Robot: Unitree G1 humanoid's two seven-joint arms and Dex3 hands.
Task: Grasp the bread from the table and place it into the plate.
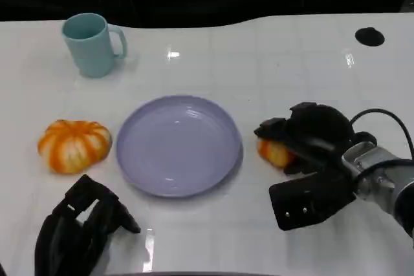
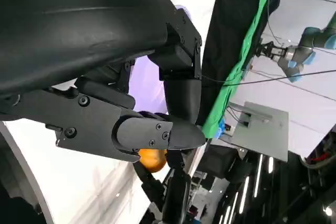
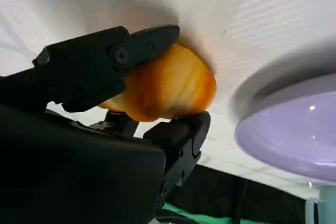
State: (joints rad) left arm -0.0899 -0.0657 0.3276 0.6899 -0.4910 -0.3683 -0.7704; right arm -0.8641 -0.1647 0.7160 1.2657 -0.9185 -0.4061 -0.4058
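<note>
Your left hand (image 2: pixel 131 103) hangs over the white table (image 2: pixel 68 182), fingers curled, holding nothing. Beyond the fingers lie the purple plate (image 2: pixel 149 85) and an orange bread (image 2: pixel 152 159).

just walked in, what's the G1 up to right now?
It is going for the bread. The right hand has its fingers wrapped around the orange roll, which sits on the white table just right of the purple plate; whether it has left the surface is unclear. The plate holds nothing yet. The left hand rests near the table's front edge, holding nothing. A small pumpkin and a teal mug sit off to the left.
</note>
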